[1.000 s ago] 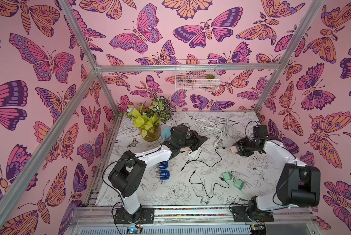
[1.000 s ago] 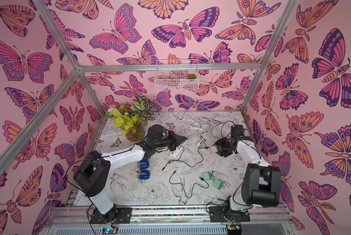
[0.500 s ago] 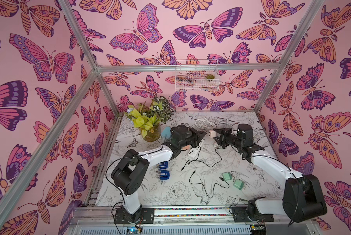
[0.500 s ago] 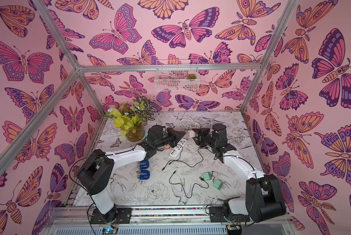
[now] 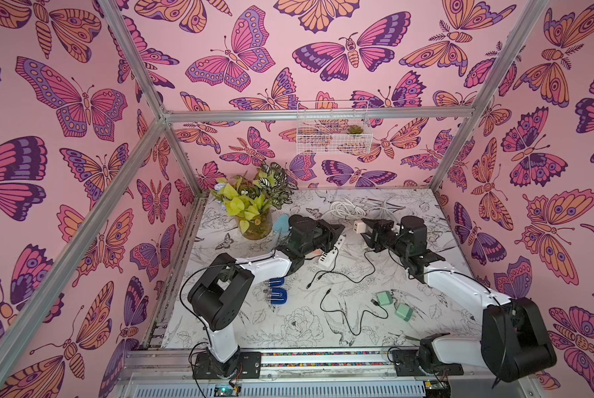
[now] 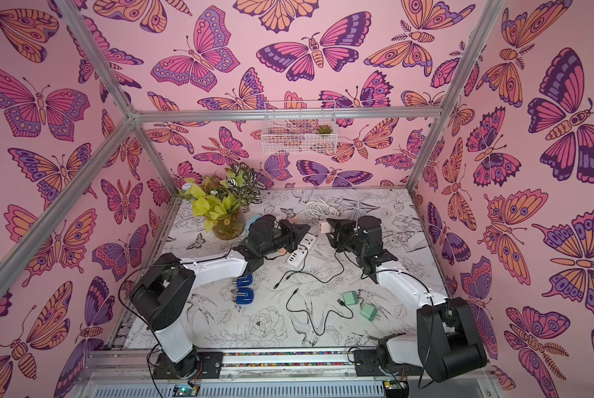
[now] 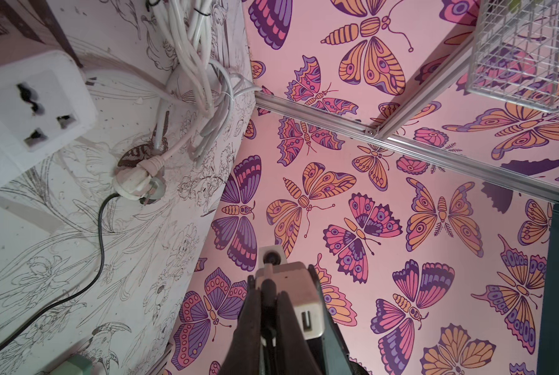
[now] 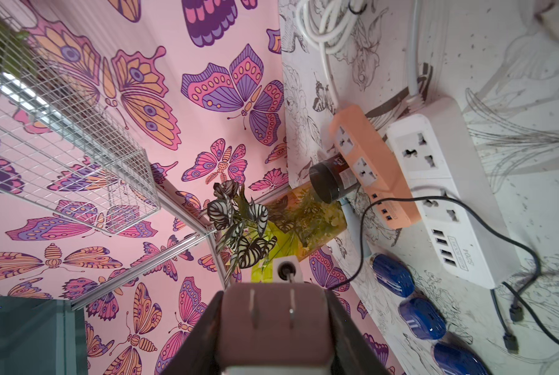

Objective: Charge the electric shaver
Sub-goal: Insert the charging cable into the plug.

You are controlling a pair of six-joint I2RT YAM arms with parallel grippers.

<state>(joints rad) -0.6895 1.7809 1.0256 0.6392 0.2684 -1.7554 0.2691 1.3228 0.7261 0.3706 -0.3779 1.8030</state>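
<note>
Right claw point(image 5: 364, 228) holds a white charger block point(image 5: 358, 226) above the desk's point(image 5: 271, 327) back half. We see the left claw point(image 5: 339, 230) pinched shut, facing it, over the white power strip point(image 5: 327, 257).

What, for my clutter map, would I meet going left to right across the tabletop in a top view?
plant → white power strip → white charger block, held up → green plugs

The flower-printed table point(image 5: 288, 330) carries a white power strip point(image 5: 330, 255). Behind it lies a coiled white cable point(image 5: 347, 206) and left of it stands a plant vase point(image 5: 256, 227) — nearer the front are blue plugs point(image 5: 276, 296), black cables point(image 5: 344, 313) and green adapters point(image 5: 383, 298).
</note>
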